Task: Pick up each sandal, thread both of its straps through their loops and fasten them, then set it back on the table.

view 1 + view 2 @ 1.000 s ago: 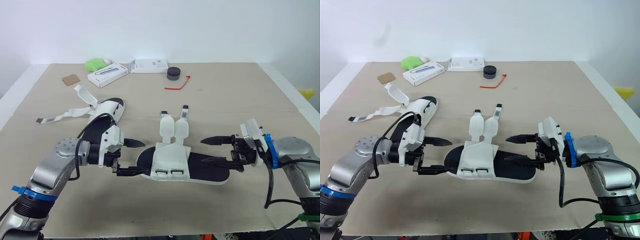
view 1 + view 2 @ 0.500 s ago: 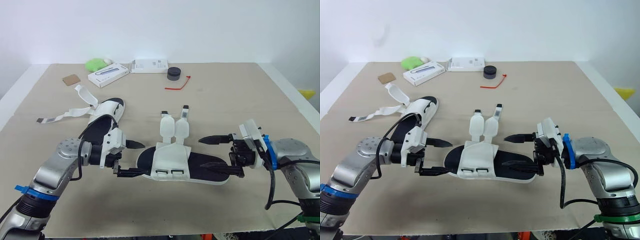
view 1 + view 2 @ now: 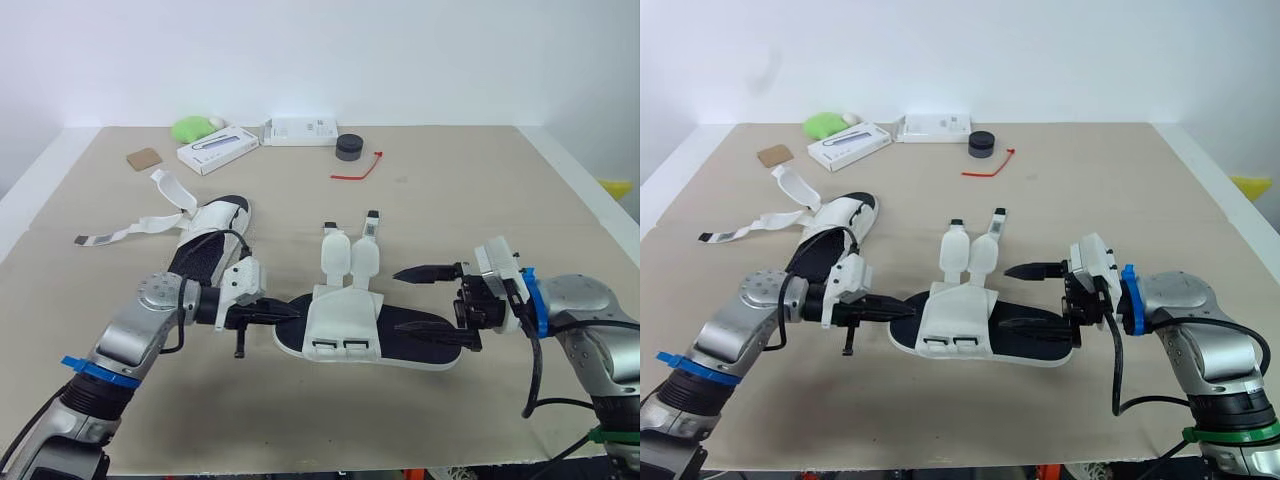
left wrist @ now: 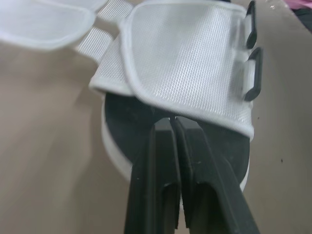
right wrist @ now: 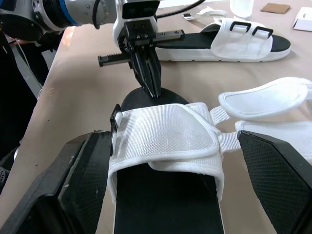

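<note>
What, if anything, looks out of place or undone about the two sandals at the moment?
Neither is fastened. The near sandal has its two straps splayed flat on the table, outside their black loops. The far sandal has a long strap trailing sideways across the table. Nothing looks damaged or spilled.

near sandal (image 3: 370, 335) between left end effector (image 3: 290, 310) and right end effector (image 3: 418, 300), second sandal (image 3: 205, 235) behind, leftward

The left arm (image 3: 130, 335) and right arm (image 3: 592, 308) are rounded silver-grey shells, each with a blue band (image 3: 86, 371); the right adds a green band (image 3: 611, 436). Outside run black cables (image 3: 536, 372). The left gripper (image 3: 295, 310) and right gripper (image 3: 397, 300) show white housings (image 3: 497, 262), tapered black fingers (image 3: 425, 270).
</note>
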`<action>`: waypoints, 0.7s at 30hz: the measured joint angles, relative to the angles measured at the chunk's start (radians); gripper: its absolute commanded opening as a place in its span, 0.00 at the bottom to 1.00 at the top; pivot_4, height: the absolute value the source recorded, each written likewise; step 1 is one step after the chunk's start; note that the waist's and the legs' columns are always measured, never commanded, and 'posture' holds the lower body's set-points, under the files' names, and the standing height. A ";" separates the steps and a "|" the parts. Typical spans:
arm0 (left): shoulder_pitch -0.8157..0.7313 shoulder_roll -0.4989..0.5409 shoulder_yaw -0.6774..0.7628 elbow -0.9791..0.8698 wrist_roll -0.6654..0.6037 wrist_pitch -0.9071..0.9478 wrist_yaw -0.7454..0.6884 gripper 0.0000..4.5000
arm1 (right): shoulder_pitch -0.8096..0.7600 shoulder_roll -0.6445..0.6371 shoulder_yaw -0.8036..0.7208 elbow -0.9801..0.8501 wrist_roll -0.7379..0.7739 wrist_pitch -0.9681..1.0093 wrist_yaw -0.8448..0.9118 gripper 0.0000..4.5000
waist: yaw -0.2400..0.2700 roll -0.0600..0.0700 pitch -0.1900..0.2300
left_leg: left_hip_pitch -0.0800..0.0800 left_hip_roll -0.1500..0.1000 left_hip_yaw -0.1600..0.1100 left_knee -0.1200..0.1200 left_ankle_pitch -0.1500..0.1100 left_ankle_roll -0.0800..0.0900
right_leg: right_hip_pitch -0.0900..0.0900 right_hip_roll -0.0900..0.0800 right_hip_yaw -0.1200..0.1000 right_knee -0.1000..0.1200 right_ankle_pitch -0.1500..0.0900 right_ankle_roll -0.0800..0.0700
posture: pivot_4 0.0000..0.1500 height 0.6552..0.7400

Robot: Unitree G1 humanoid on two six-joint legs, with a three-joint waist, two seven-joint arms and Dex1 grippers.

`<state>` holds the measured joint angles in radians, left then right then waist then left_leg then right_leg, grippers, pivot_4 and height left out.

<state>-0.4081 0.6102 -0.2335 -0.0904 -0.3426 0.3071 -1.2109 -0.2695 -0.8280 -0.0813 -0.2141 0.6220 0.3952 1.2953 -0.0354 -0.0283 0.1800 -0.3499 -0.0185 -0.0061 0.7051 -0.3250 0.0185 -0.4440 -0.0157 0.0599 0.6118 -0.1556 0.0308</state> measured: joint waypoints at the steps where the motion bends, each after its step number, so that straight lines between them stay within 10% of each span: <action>1: -0.003 0.000 -0.007 0.004 0.011 -0.006 -0.004 0.02 | -0.003 0.007 0.000 0.000 0.002 0.005 -0.011 1.00 | 0.000 0.000 0.000 | 0.000 0.000 0.000 0.000 0.000 0.000 | 0.000 0.000 0.000 0.000 0.000 0.000 | 1.00 1.00; 21: -0.036 -0.002 -0.052 0.098 0.122 -0.179 -0.054 0.02 | -0.486 0.201 -0.072 0.351 0.238 0.919 -0.587 1.00 | 0.002 0.000 -0.001 | 0.000 0.001 0.000 0.000 0.001 0.001 | 0.000 0.000 0.000 0.000 0.004 -0.005 | 1.00 1.00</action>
<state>-0.4439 0.6079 -0.2850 0.0076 -0.2210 0.1278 -1.2652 -0.7558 -0.6270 -0.1531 0.1365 0.8603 1.3146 0.7084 -0.0331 -0.0280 0.1795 -0.3500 -0.0177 -0.0059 0.7052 -0.3242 0.0195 -0.4439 -0.0152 0.0598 0.6122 -0.1515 0.0259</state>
